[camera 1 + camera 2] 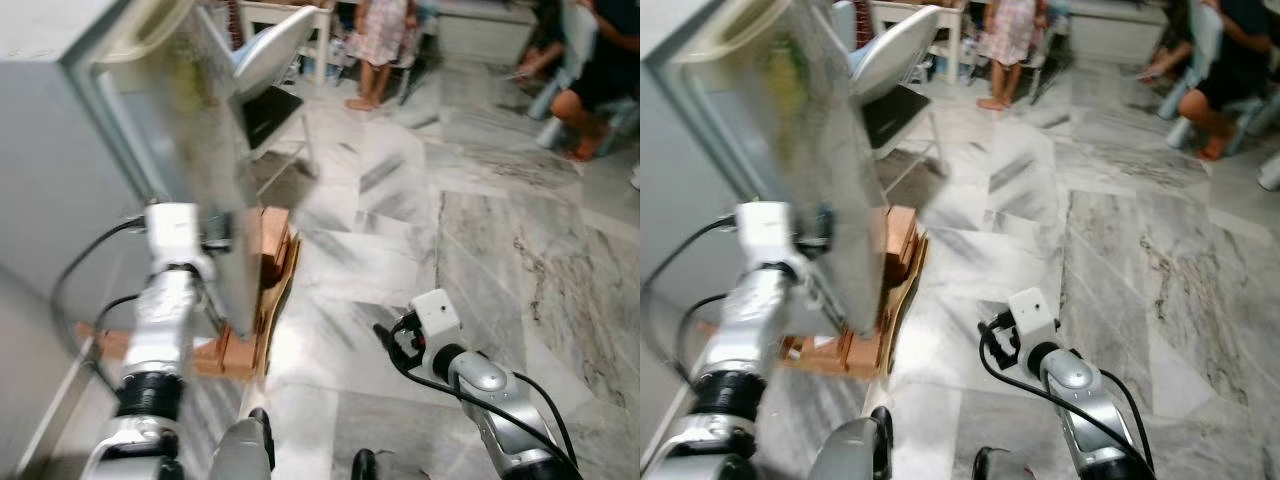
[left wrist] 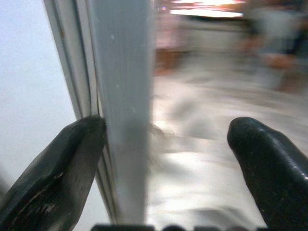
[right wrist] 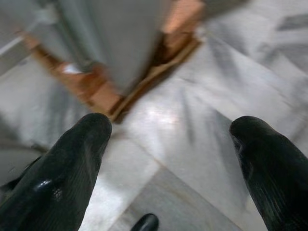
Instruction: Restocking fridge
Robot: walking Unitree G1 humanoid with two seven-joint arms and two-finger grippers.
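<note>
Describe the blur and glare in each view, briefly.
Left eye view: motion blur smears the fridge door and the left arm; the marble floor is sharper. Right eye view: similar smear, people at the back soft. Left wrist view: the left tool is crisp at the door edge, the background badly blurred with bright glare. Right wrist view: the right tool is sharp, with floor glare.

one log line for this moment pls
task: restock fridge | left gripper: open, one finger at fridge door edge | right gripper: open, empty, over floor | people behind
</note>
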